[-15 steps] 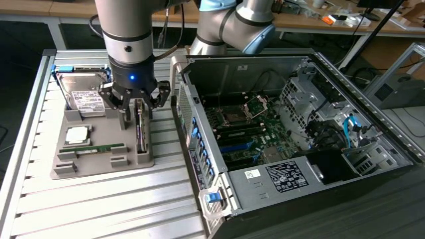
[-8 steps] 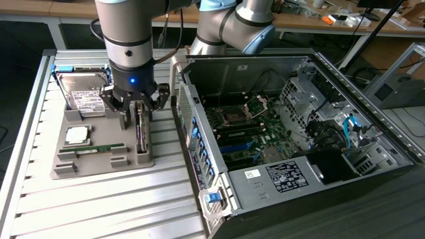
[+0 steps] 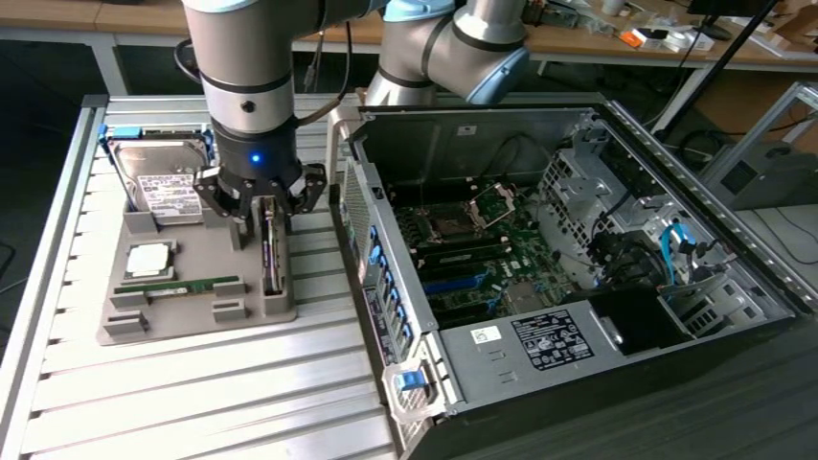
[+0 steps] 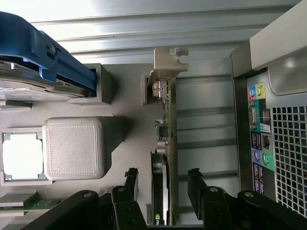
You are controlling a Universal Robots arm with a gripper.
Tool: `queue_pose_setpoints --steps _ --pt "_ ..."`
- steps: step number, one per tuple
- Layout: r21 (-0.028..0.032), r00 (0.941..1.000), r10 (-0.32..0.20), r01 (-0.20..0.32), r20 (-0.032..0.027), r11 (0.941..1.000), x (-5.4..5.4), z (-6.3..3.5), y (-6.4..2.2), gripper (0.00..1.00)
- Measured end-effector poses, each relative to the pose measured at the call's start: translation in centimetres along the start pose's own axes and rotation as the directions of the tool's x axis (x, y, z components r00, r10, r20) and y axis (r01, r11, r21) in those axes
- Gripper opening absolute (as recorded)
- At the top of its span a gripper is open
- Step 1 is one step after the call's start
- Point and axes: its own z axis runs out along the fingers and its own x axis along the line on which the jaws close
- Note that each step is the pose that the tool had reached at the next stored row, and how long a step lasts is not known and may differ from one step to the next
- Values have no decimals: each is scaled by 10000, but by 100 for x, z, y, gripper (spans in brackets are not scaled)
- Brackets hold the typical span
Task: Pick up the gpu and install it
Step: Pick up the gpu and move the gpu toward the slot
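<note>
Closest to the wrist camera, the gripper stands with its two black fingers spread wide, one on each side of the gpu. A clear gap shows between each finger and the card, so nothing is gripped. The gpu stands upright on its long edge in a slot of a gray tray. Its pale metal bracket is at the end away from the fingers.

In the exterior view, the arm comes straight down over the tray on the exterior view's left, and the gripper straddles the far end of the card. The gpu is along the tray's right edge, the side nearest the computer case.

Other parts sit in the same tray. A hard drive with a white label and a blue frame is at the far end. A square processor chip lies near the middle, and a narrow green memory stick lies in front of it.

The tray rests on a table of ribbed metal slats. The case lies on its side just beside the tray, to the exterior view's right. Its side panel is off, and the motherboard with its slots faces up.
</note>
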Motion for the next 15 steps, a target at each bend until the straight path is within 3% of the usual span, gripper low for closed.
queue_pose_setpoints --steps 1,5,15 --pt "0 10000 0 0 0 10000 0 0 0 53" --pt "0 10000 0 0 -1 10000 0 0 0 28" --pt "0 10000 0 0 0 10000 0 0 0 27"
